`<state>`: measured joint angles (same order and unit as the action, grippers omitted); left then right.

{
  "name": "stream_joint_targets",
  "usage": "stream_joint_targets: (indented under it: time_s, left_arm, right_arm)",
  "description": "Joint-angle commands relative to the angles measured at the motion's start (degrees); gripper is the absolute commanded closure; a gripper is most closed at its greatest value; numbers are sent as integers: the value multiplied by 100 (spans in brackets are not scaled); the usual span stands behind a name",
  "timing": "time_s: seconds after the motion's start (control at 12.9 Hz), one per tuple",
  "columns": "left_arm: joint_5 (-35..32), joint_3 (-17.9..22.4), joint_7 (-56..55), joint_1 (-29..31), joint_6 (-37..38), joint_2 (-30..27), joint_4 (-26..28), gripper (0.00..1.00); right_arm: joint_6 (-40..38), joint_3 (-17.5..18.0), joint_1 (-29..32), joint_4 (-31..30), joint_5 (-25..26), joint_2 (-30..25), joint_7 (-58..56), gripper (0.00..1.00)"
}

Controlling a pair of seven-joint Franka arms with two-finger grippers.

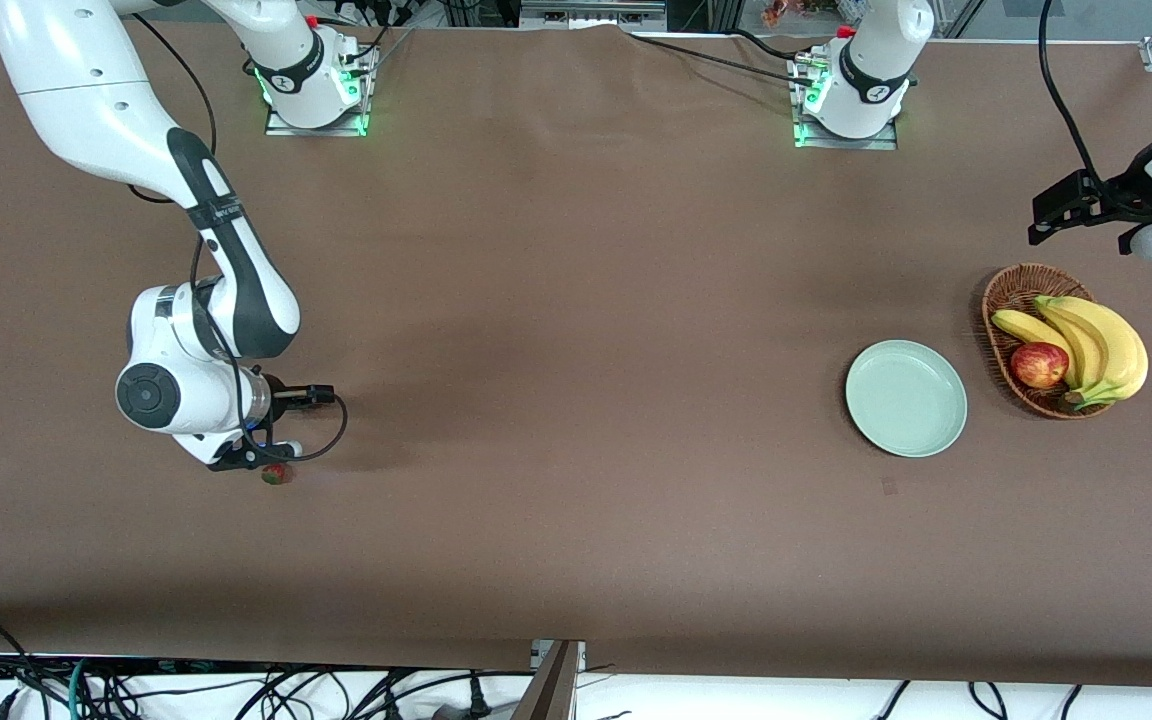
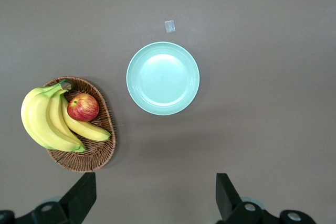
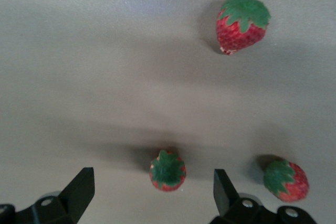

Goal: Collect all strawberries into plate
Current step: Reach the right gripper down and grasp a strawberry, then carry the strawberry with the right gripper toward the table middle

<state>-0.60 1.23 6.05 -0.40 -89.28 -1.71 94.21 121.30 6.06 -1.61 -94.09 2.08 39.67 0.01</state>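
Nearest you on the worktop (image 1: 576,480) sits a strawberry (image 1: 276,473) at the right arm's end, with the right end effector (image 1: 254,462) low over it. In the right wrist view you see three strawberries: one (image 3: 167,170) between the spread-apart fingers, one (image 3: 285,180) just beside a fingertip, one (image 3: 241,24) apart. Farther from you, toward the left arm's end, the plate (image 1: 906,397) lies bare beside the basket (image 1: 1011,300) of bananas (image 1: 1096,345) and an apple (image 1: 1039,364). The left end effector (image 2: 156,198) waits above them, fingers apart.
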Motion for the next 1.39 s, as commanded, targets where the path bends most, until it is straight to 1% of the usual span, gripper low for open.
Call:
stream_joint_targets:
  time_s: [0.0, 0.08, 0.15, 0.23, 0.31, 0.39, 0.46, 0.54, 0.69, 0.85, 1.0, 1.16, 1.24, 1.31]
  left_arm:
    - [16, -35, -25, 31, 95, -22, -69, 0]
    - [16, -26, -25, 31, 95, -22, -69, 0]
    - [16, -26, -25, 31, 95, -22, -69, 0]
    - [16, -26, -25, 31, 95, -22, -69, 0]
    - [25, -26, -25, 31, 95, -22, -69, 0]
    - [25, -26, -25, 31, 95, -13, -69, 0]
    - [25, -26, -25, 31, 95, -22, -69, 0]
    - [25, -26, -25, 31, 95, -22, -69, 0]
    - [16, -26, -34, 31, 95, -22, -69, 0]
    - [25, -26, -25, 31, 95, -22, -69, 0]
    - [25, -26, -25, 31, 95, -13, -69, 0]
    - [16, -17, -25, 31, 95, -22, -69, 0]
    - [25, -17, -25, 31, 95, -22, -69, 0]
    - [16, -17, -25, 31, 95, -22, -69, 0]
  right_arm:
    - [193, 18, 38, -206, 3, -29, -27, 0]
    - [201, 18, 38, -224, 11, -29, -27, 2]
    - [236, 9, 38, -242, 20, -21, -27, 16]
    - [237, 18, 38, -268, 20, -21, -27, 45]
    - [237, 9, 38, -268, 20, -21, -36, 65]
    - [219, 9, 47, -268, 20, -21, -44, 83]
    - [219, 9, 56, -268, 20, -21, -97, 92]
    - [219, 9, 65, -268, 12, -21, -106, 93]
    - [193, 9, 65, -259, 12, -21, -106, 99]
    - [166, 70, -31, -189, -67, -64, 25, 99]
    - [227, 123, -530, 100, -111, -30, 480, 99]
    - [394, 115, -1224, 302, -243, 58, 1287, 98]
    - [491, 123, -1488, 521, -356, 180, 1753, 99]
    - [579, 123, -1761, 767, -601, 312, 2236, 98]
